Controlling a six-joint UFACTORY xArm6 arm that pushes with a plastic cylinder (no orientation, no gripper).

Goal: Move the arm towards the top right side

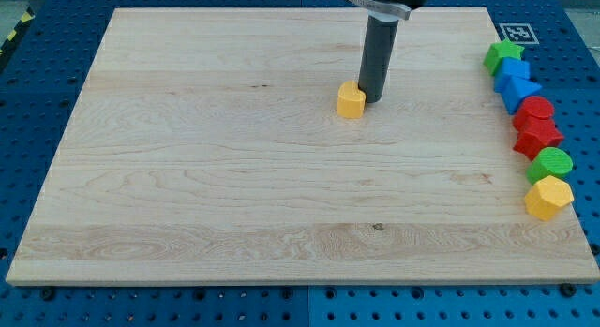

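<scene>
Blue pegboard frames a pale wooden board [234,177] that fills most of my view, with a black-and-white marker tag [514,32] at its far right corner. My rod [380,55] comes down from the far edge, a little right of the middle, and my tip [372,100] sits on the wood just beside a small yellow block [351,100], on that block's right side; I cannot tell whether the two touch. I have no pincer on this rig, only the bare rod, so it holds nothing.

Along the right edge runs a chain of blocks, each touching or almost touching the next. Farthest is a green star [503,55], then a blue block [513,74] and a second blue block [521,93], then a red round block [536,110], a red star [537,135], a green cylinder [550,164] and, nearest, a yellow hexagon [548,197]. That chain lies well apart from my tip, off to its right.
</scene>
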